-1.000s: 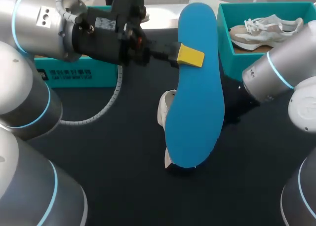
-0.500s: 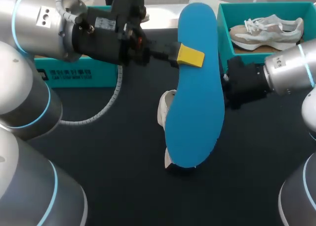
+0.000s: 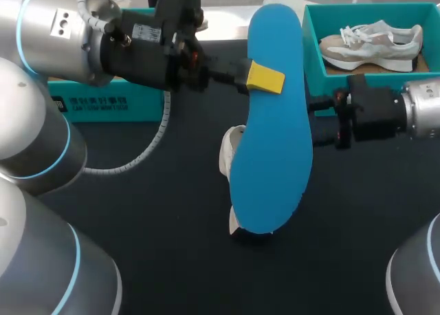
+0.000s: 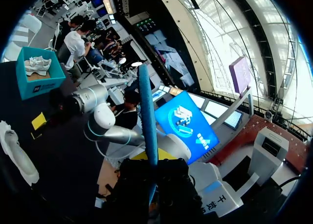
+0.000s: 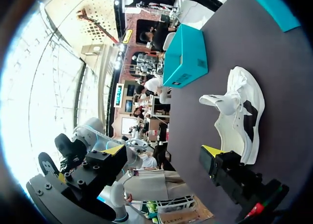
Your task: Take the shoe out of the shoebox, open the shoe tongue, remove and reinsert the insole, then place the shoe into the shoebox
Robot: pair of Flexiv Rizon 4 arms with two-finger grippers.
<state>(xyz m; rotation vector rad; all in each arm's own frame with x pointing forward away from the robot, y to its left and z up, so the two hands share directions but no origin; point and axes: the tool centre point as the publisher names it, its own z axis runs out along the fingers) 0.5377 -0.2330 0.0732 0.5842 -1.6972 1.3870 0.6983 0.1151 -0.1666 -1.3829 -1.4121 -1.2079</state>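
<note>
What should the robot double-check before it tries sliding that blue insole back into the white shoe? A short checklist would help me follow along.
1. Insole gripped: left gripper is shut on the blue insole, held above the table. Ok.
2. Shoe in place: white shoe lies on the table under the insole. Ok.
3. Tongue open wide enough: cannot tell.
4. Helper hand free: right gripper is open and empty. Ok.
5. Shoe steadied: nothing holds it. Not ok.
</note>
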